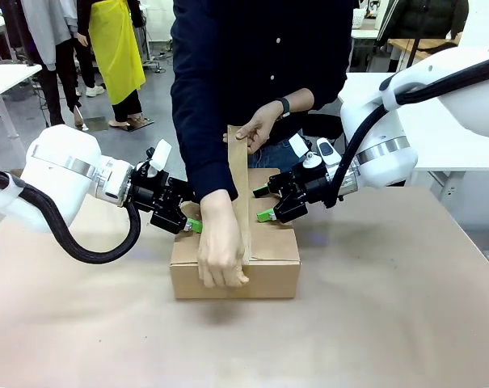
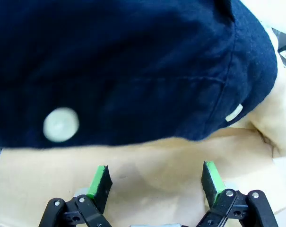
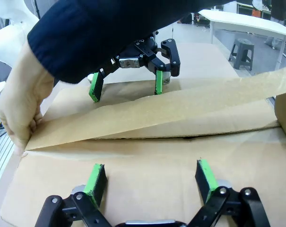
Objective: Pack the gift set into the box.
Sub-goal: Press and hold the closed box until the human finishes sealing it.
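Note:
The brown cardboard box [image 1: 268, 263] stands mid-table with its flaps folded shut; the gift set is hidden. A person leans over it and holds a long strip of brown tape [image 1: 238, 174] along the top seam, one hand [image 1: 221, 250] pressing at the near edge, the other hand [image 1: 259, 128] holding the strip up. My left gripper [image 1: 192, 224] is open, fingers down on the box's left top. My right gripper [image 1: 265, 204] is open on the right top. In the right wrist view the tape [image 3: 180, 111] crosses the box top [image 3: 147, 163] between my right gripper [image 3: 152, 177] and left gripper [image 3: 125, 87].
The person's dark sleeve [image 2: 124, 66] hangs just over my left gripper [image 2: 154, 182] and the box top [image 2: 157, 163]. The brown-covered table [image 1: 389, 323] has free room in front and to the sides. A grey stool [image 3: 243, 47] and white tables stand farther off.

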Controlling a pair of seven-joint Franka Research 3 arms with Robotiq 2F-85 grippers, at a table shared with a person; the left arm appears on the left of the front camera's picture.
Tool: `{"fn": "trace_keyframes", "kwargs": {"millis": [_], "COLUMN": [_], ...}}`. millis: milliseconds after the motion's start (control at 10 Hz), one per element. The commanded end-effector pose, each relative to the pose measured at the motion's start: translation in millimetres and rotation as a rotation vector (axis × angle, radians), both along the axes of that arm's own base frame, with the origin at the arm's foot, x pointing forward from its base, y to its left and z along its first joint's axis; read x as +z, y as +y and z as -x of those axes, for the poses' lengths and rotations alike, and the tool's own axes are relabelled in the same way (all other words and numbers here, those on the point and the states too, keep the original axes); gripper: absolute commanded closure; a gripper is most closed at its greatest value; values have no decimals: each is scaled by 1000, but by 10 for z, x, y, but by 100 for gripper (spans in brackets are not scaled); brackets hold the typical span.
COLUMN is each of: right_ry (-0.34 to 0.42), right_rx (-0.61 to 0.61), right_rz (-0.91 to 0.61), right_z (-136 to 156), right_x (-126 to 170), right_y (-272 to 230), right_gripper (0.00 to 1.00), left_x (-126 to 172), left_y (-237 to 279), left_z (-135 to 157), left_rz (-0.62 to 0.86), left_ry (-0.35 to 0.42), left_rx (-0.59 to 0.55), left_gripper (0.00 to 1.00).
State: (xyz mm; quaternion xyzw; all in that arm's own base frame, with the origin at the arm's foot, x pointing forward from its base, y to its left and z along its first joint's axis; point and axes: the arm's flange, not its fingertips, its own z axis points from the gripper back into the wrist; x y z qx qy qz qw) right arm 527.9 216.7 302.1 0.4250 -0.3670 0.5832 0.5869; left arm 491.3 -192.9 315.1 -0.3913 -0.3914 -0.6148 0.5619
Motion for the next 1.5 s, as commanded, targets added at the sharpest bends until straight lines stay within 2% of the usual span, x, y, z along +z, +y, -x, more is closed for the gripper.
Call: {"fn": "trace_keyframes", "kwargs": {"millis": [0,1400], "right_ry": [4,4], "right_rx": [-1,-1], "right_rz": [3,3], "right_z": [8,8], "right_x": [-25,-25], "right_y": [4,4], "right_gripper": [0,0], "left_x": [-11,-11], "left_y": [5,5], "left_z": [34,34], "left_rz": [-7,-7], "left_ry": [-12,-12], "left_rx": [-18,-18], "left_gripper": [0,0]}}
